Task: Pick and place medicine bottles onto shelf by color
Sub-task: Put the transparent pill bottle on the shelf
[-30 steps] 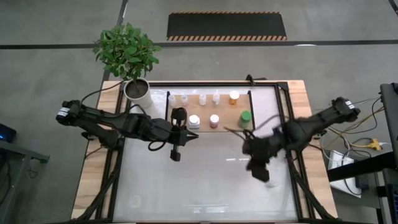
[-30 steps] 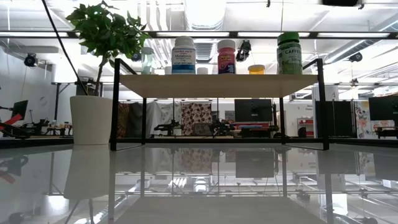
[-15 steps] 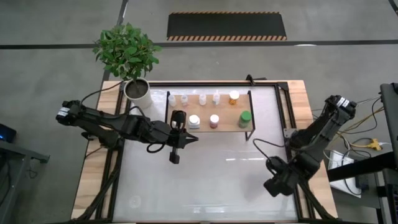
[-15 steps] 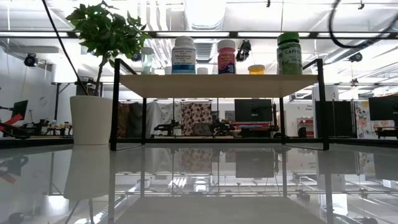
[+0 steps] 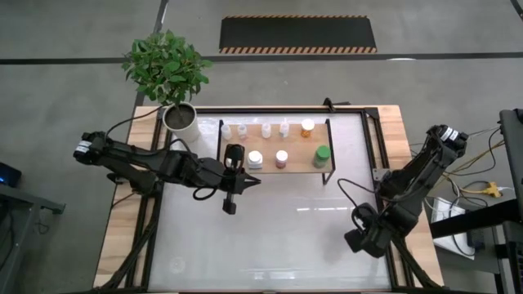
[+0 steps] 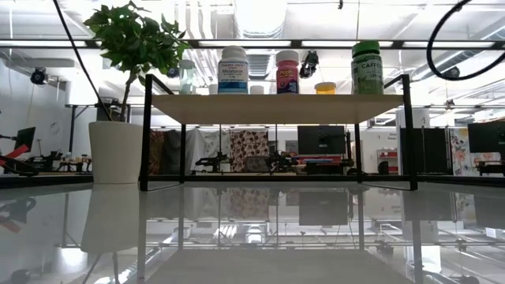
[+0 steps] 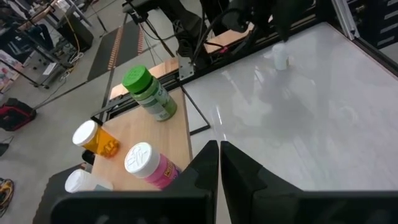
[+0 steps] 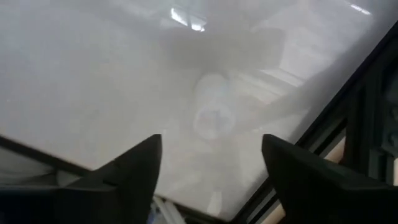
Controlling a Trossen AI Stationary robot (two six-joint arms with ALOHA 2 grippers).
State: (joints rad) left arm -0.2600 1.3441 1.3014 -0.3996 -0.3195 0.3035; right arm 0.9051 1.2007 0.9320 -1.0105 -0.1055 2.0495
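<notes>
Approach step: right gripper, jaws wide and empty, hovers over a small white medicine bottle on the glossy white table; next, descend and close. Left gripper, shut, waits beside the light-wood shelf

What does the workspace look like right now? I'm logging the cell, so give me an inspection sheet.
Surface: glossy white table top, wood edges.
Job's things: green-capped bottle, orange bottle, pink bottle and white ones on the shelf; one small white bottle loose on the table.
Clutter: potted plant.
Grippers: left gripper shut beside the shelf; right gripper open above the loose bottle.
Cables: loop by right arm.
Surroundings: striped floor mat.
</notes>
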